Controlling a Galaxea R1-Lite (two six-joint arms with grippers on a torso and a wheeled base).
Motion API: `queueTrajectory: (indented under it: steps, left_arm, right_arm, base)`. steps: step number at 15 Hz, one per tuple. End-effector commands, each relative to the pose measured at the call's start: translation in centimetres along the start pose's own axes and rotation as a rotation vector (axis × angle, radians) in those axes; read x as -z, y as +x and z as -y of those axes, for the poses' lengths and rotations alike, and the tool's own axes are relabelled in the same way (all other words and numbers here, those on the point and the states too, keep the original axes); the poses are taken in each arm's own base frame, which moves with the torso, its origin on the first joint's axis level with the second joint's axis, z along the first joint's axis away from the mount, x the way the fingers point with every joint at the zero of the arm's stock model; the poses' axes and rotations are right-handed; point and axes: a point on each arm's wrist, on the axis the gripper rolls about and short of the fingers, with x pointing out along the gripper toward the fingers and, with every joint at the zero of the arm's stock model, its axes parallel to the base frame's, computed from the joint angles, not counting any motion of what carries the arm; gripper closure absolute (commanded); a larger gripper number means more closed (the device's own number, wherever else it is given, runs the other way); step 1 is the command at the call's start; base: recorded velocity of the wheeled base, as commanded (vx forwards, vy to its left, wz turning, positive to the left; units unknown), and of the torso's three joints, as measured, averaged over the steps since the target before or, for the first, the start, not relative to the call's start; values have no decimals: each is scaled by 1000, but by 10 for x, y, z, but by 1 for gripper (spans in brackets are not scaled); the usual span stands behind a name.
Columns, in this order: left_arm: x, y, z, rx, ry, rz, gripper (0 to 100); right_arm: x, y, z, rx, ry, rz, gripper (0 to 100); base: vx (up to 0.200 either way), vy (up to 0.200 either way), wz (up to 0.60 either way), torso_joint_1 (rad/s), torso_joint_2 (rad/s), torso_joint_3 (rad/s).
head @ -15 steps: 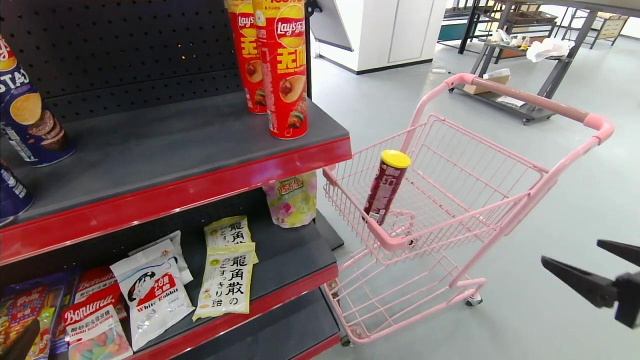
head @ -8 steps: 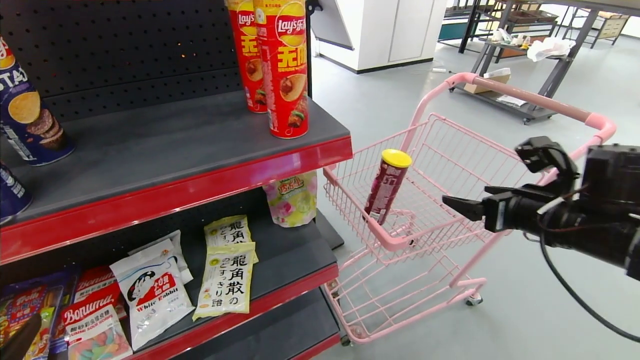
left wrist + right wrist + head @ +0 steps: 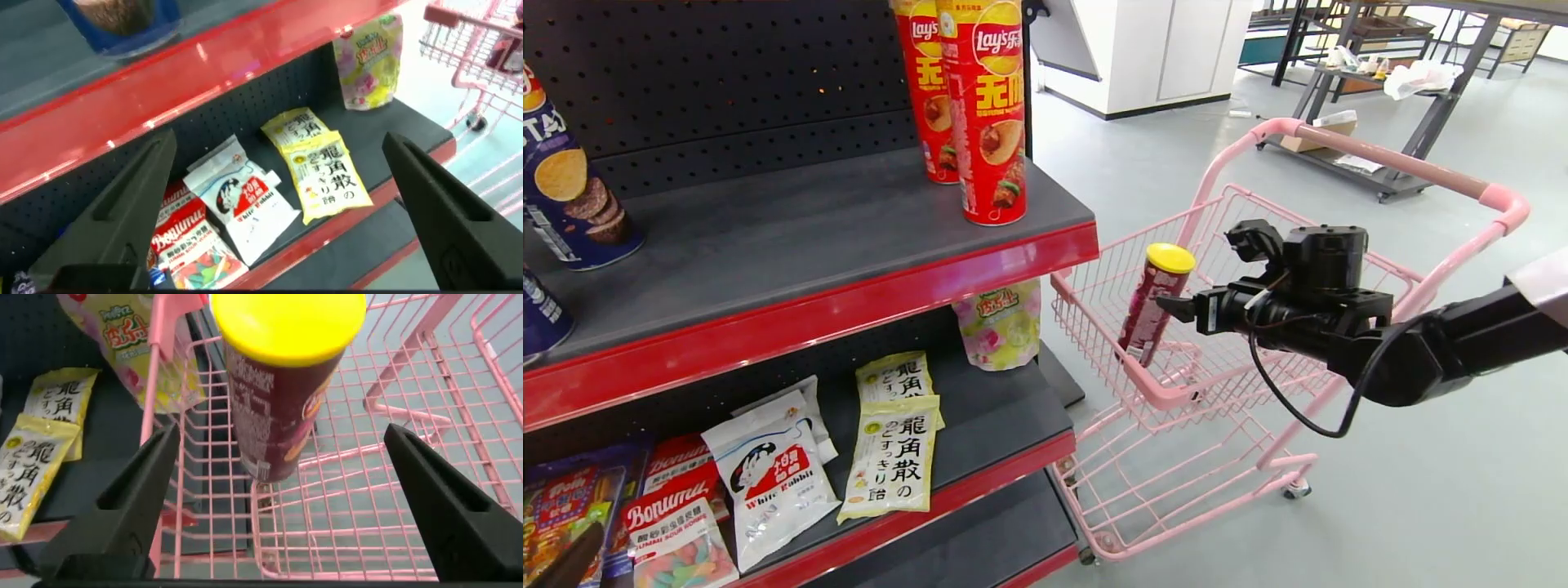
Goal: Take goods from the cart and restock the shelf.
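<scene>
Only 1 maroon can (image 3: 1156,306) leans in the cart (image 3: 1372,155), 2 red cans (image 3: 990,122) shelved.

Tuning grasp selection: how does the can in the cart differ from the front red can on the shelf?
Colour: the cart can is dark maroon with a yellow lid; the shelf can is bright red.
Pose: the cart can leans in the basket of the cart; the shelf can stands upright on the shelf.
Access: the open right gripper faces the cart can; none is by the shelf can.
Both are tall, slim tubes.
</scene>
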Motion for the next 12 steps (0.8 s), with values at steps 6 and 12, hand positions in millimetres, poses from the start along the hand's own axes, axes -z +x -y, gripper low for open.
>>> queueTrajectory:
  steps: [6, 12]
  left_arm:
    - [1, 0, 0, 7, 1, -8, 0]
    - [3, 1, 1, 8, 2, -15, 0]
  right_arm:
    - [12, 57, -13, 69, 62, 15, 0]
    - [8, 83, -10, 144, 68, 66, 0]
  base:
    - [0, 0, 0, 0, 0, 0]
    - [0, 0, 0, 0, 0, 0]
